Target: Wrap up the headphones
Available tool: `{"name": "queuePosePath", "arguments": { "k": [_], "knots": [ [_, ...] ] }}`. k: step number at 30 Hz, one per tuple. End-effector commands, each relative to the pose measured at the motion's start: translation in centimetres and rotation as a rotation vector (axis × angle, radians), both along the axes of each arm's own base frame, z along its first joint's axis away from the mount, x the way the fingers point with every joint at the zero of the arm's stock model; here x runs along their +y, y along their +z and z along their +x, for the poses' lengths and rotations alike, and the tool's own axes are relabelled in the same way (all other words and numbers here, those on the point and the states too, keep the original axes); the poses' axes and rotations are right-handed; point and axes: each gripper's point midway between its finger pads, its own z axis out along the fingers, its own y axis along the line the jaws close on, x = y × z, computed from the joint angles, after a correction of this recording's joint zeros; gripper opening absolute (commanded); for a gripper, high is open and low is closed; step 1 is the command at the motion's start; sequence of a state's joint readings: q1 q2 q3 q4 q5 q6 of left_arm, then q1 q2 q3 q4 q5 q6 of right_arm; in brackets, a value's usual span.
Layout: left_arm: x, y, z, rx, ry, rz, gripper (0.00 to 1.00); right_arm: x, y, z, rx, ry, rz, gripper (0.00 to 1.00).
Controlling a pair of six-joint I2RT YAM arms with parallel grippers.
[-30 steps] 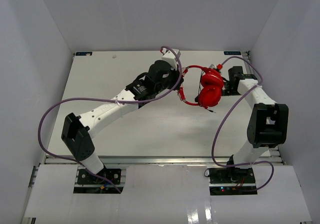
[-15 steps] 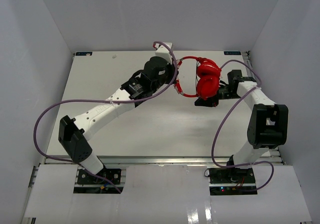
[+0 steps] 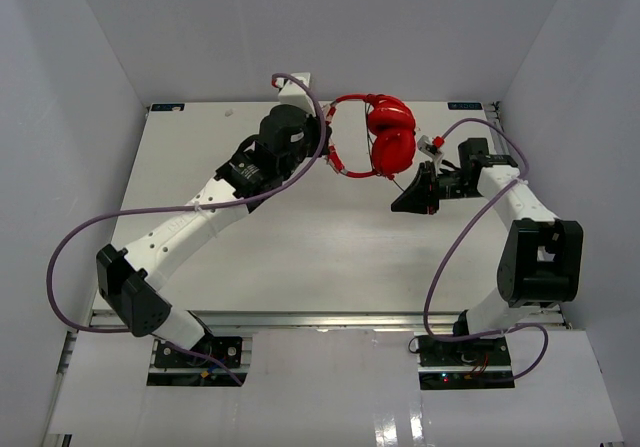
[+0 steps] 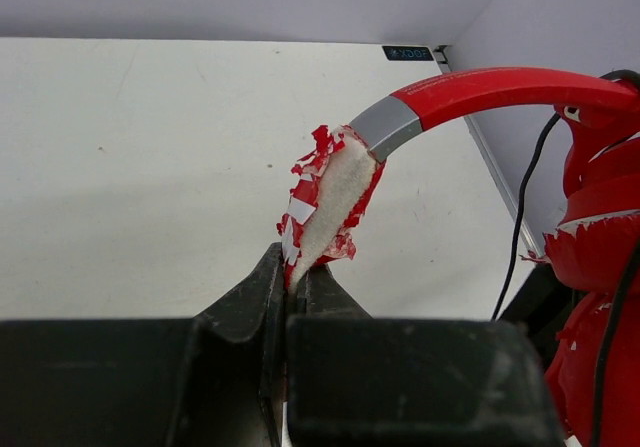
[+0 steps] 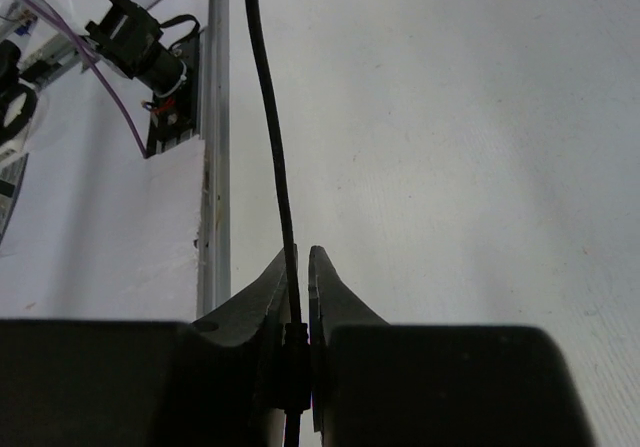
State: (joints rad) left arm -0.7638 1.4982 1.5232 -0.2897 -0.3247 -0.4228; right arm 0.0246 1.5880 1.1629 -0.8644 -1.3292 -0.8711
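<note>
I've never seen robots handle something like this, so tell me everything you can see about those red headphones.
The headphones are glossy red, with two round cups close together. Their red headband has a grey joint and torn padding, white foam showing through flaking skin. The left gripper is shut on that padding; the right gripper pinches their thin black cable.

One overhead view — two close wrist views

Red over-ear headphones [image 3: 388, 139] held aloft over the far part of the white table [image 3: 250, 257], padded cups together; red-and-white headband padding [image 4: 330, 197] torn; thin black cable [image 5: 268, 117] nearly straight.
</note>
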Motion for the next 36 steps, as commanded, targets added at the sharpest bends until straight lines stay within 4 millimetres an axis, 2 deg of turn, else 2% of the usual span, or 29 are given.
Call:
{"name": "queuePosePath", "arguments": {
  "k": [1, 7, 10, 13, 17, 19, 24, 29, 31, 36],
  "knots": [
    [1.5, 1.4, 0.6, 0.005, 0.052, -0.127, 0.00, -0.3, 0.9, -0.8, -0.076, -0.015, -0.055, 0.08],
    [1.6, -1.0, 1.9, 0.068, 0.077, -0.160, 0.00, -0.7, 0.4, -0.8, -0.253, -0.073, -0.248, 0.08],
    [1.2, -3.3, 3.4, 0.113, 0.103, -0.144, 0.00, -0.4, -0.5, -1.1, -0.357, -0.098, -0.383, 0.08],
    [0.5, -4.7, 4.5, 0.158, 0.115, -0.148, 0.00, 0.8, -1.6, -1.9, -0.438, -0.093, -0.523, 0.08],
    [-0.6, -8.1, 5.5, 0.226, 0.119, -0.109, 0.00, 1.4, -2.2, -1.5, -0.506, -0.120, -0.656, 0.08],
    [-0.7, -10.2, 5.7, 0.261, 0.121, -0.072, 0.00, 0.9, -2.2, -0.8, -0.528, -0.153, -0.710, 0.08],
    [-0.7, -17.6, 5.2, 0.383, 0.100, 0.072, 0.00, -0.3, -4.2, 0.2, -0.522, -0.168, -0.850, 0.08],
    [-0.6, -24.5, 3.6, 0.496, 0.068, 0.184, 0.00, 0.3, -7.0, -0.2, -0.447, -0.110, -0.872, 0.08],
    [-0.5, -26.5, 3.0, 0.525, 0.061, 0.224, 0.00, 0.8, -8.1, -0.2, -0.412, -0.090, -0.866, 0.08],
    [-0.2, -29.5, 2.3, 0.570, 0.053, 0.278, 0.00, 2.4, -9.4, 0.0, -0.346, -0.046, -0.826, 0.08]
  ]
}}
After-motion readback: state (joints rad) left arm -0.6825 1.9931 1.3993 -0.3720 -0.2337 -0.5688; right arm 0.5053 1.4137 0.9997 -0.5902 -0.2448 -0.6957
